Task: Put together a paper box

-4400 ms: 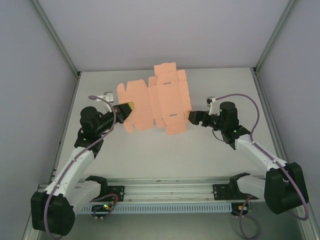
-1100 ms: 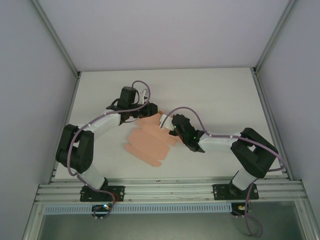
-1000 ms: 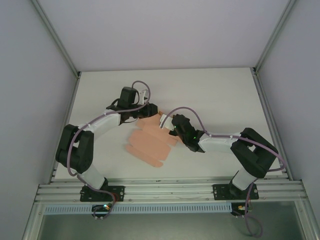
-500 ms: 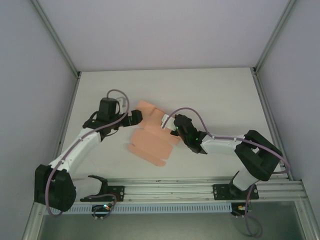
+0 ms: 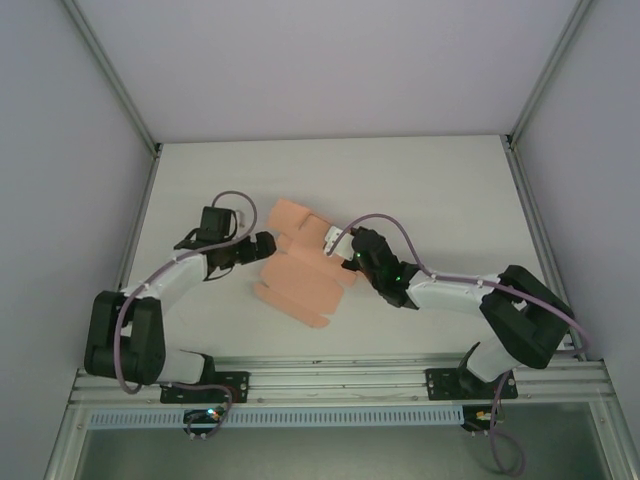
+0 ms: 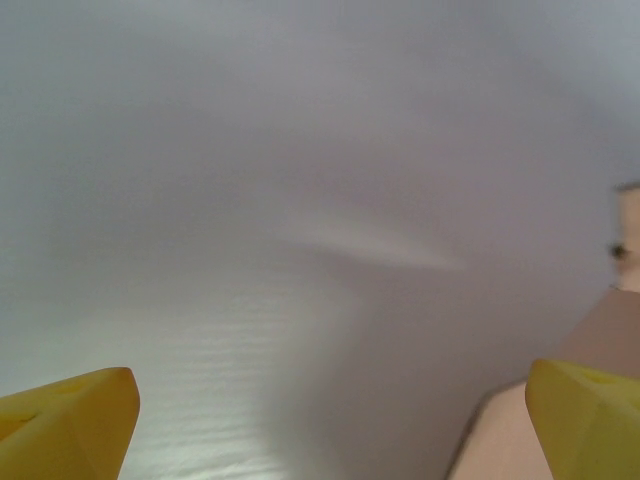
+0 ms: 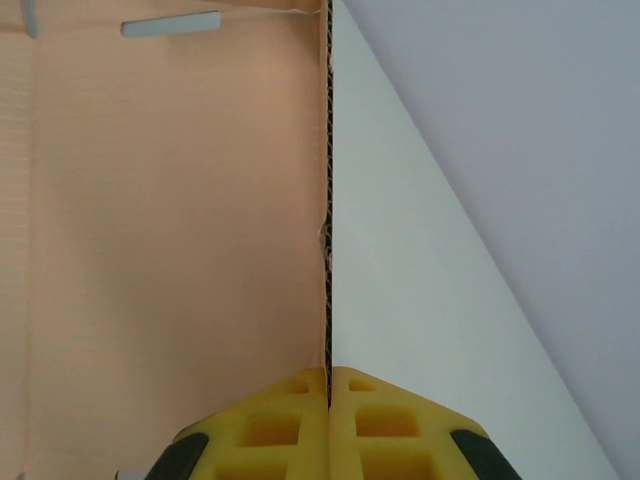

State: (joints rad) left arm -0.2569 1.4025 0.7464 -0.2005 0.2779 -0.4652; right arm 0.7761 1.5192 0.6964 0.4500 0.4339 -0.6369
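1. The white surface (image 5: 430, 200) spreads between grey walls (image 5: 330, 60), with a metal rail (image 5: 340, 378) along its near edge.
2. The right arm (image 5: 470, 295) lies low and reaches left toward the middle. The left arm (image 5: 165, 285) bends up from the near left and points right.
3. The paper box (image 5: 300, 280) (a salmon-pink die-cut sheet with tabs, partly folded, not a closed box) lies at the middle of the surface, between the two arms.
4. The right tool (image 5: 346, 262) is clamped on the sheet's right side. In the right wrist view its yellow pads (image 7: 290, 430) meet on the thin corrugated edge of the paper box (image 7: 170, 200), with pink card to the left of that edge and white surface to the right.
5. The left tool (image 5: 266, 247) sits just beside the sheet's left edge. In the left wrist view its yellow pads (image 6: 70, 420) stand wide apart over bare surface, and pink card (image 6: 600, 340) shows by the right-hand pad.
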